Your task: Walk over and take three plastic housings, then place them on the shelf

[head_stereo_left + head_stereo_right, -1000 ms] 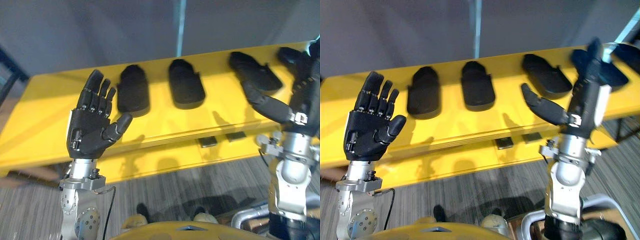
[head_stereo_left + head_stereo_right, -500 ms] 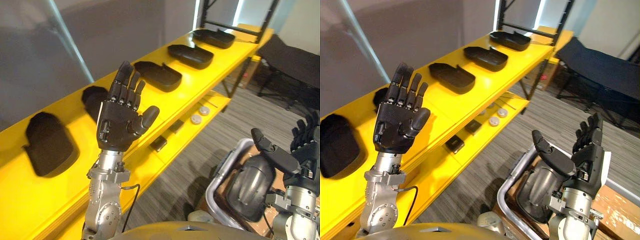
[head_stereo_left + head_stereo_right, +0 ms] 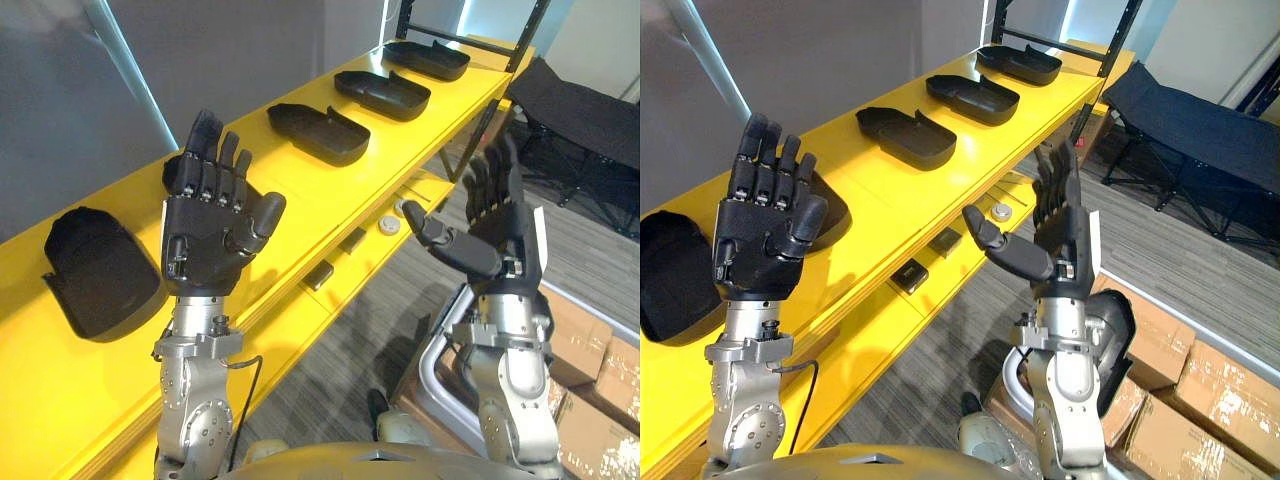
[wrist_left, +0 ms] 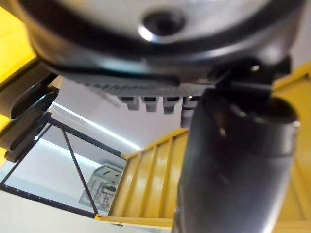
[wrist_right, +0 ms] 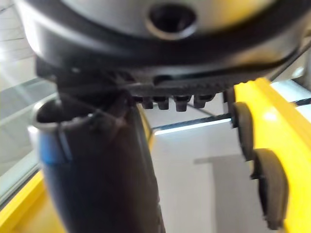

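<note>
A long yellow shelf runs along a grey wall, over a stripy grey floor. Black plastic housings lie in a row on it. One is partly hidden behind my left hand. That hand and my right hand are up, fingers spread, holding nothing. Small bits lower down may be caps. Brown boxes stand at my right.

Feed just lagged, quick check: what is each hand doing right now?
Left hand: open, raised, holding nothing.
Right hand: open, raised, holding nothing.

Housings matt black plastic; shelf glossy yellow; boxes brown cardboard; floor grey ribbed carpet.
</note>
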